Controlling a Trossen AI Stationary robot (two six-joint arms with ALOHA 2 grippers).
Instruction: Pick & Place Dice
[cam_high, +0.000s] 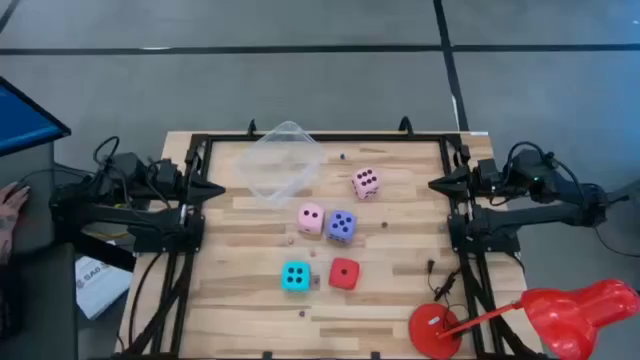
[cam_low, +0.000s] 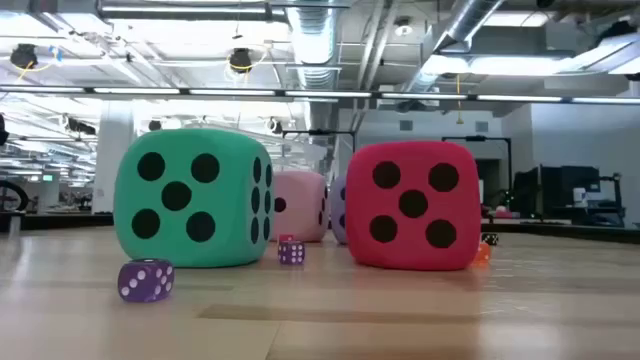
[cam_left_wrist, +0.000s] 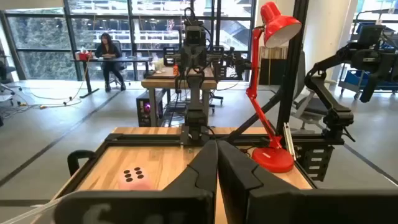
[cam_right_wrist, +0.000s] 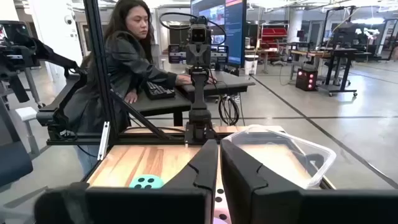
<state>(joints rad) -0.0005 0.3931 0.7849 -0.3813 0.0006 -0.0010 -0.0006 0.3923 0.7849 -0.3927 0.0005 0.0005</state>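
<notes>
Both arms rest folded at the counter's (cam_high: 400, 300) side edges. The left claw (cam_high: 218, 187) and right claw (cam_high: 436, 184) point inward, fingers pressed together, gripping nothing. Between them, well apart from either, lie the dice: one pink (cam_high: 365, 182), another pink (cam_high: 311, 218) beside the violet-blue (cam_high: 341, 225), then cyan (cam_high: 295, 276) and red (cam_high: 343, 273).

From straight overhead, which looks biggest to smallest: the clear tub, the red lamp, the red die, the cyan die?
1. Red lamp, though it stands nearer the camera.
2. Clear tub.
3. Red die and cyan die: alike, no ranking.
</notes>
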